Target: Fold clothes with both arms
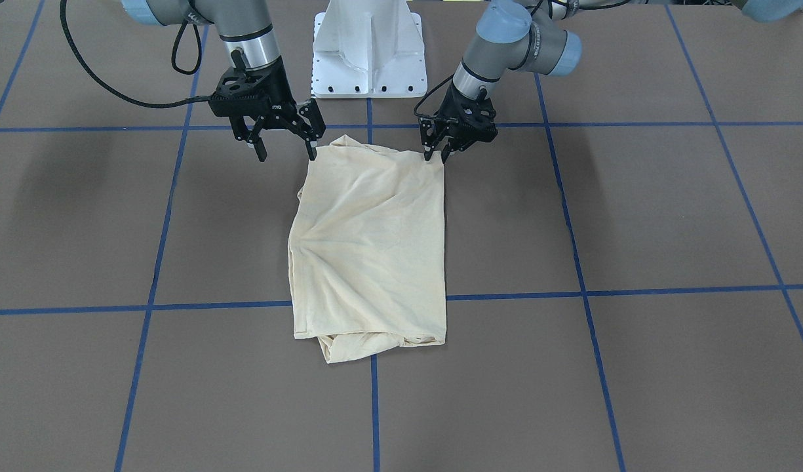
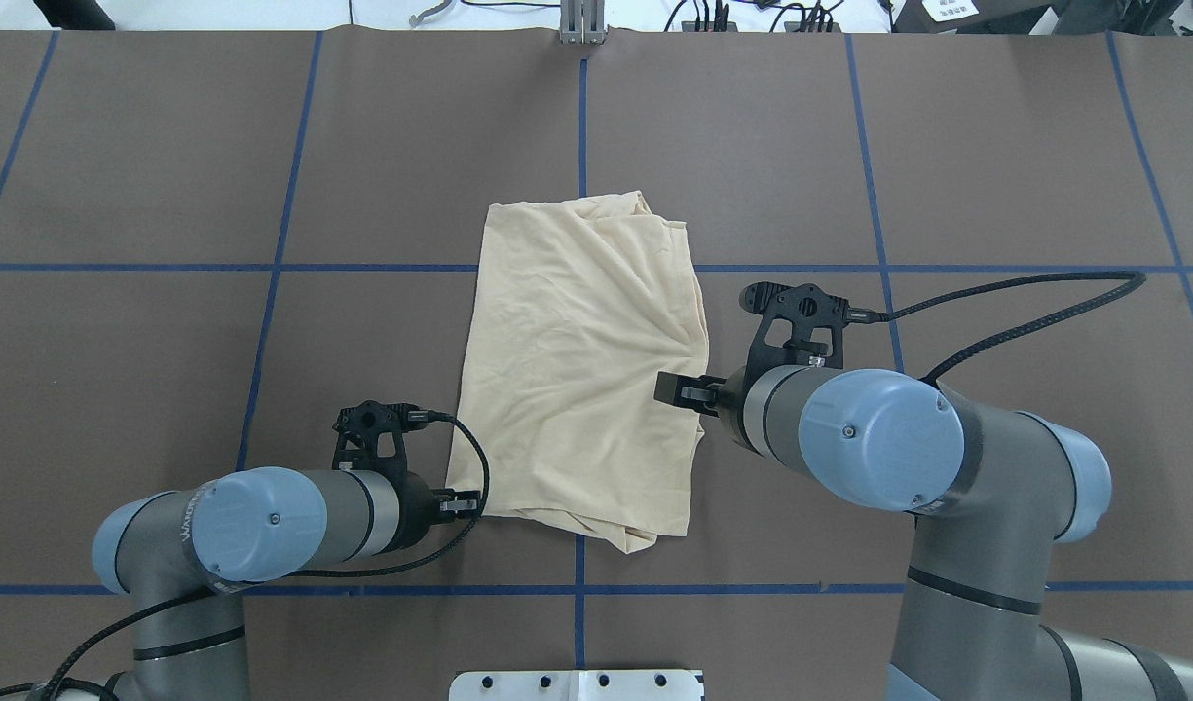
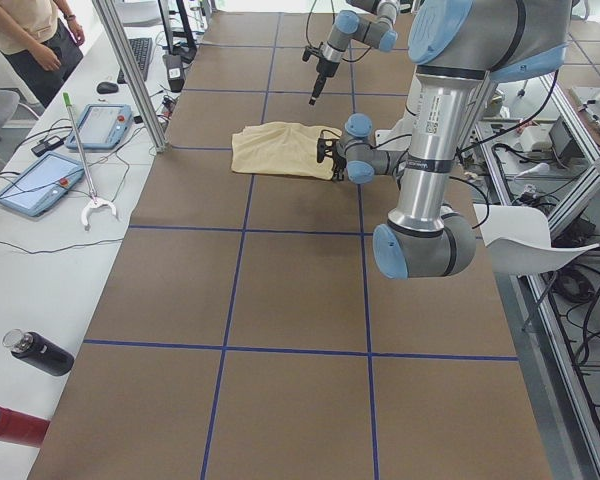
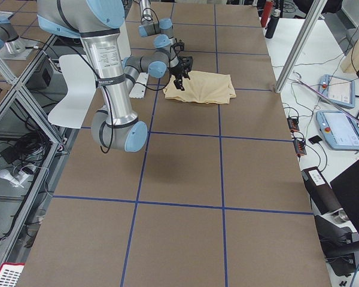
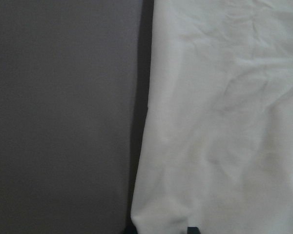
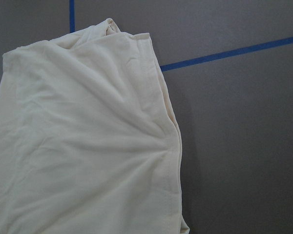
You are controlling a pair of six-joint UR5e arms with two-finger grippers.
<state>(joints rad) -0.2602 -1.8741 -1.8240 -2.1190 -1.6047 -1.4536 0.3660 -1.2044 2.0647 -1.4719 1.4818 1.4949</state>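
- Table [image 1: 637,216]: brown cover with a blue tape grid. Probably slippery, so apt to let the whole bundle slide instead of folding.
- Shirt [image 1: 372,242]: cream, lying at the table's centre as a rough rectangle, already doubled over itself, print hidden, creases fanning from one side edge. Could skew on the next fold if lifted by one corner only.
- Right gripper [image 1: 287,156]: released, jaws wide, holding nothing, hanging just beside the shirt's robot-side corner (looks well raised in the exterior left view). Danger of closing on air, or on the top layer alone, if brought down off the corner.
- Left gripper [image 1: 437,157]: low at the other robot-side corner, jaws narrow, with cloth between the tips in the wrist view. Cannot tell whether clamped or merely astride. Likely to twist the stack if raised alone.
- Loose under-layer [image 1: 349,351]: poking out at the far edge. Apt to spill further and spoil the outline once pulled.
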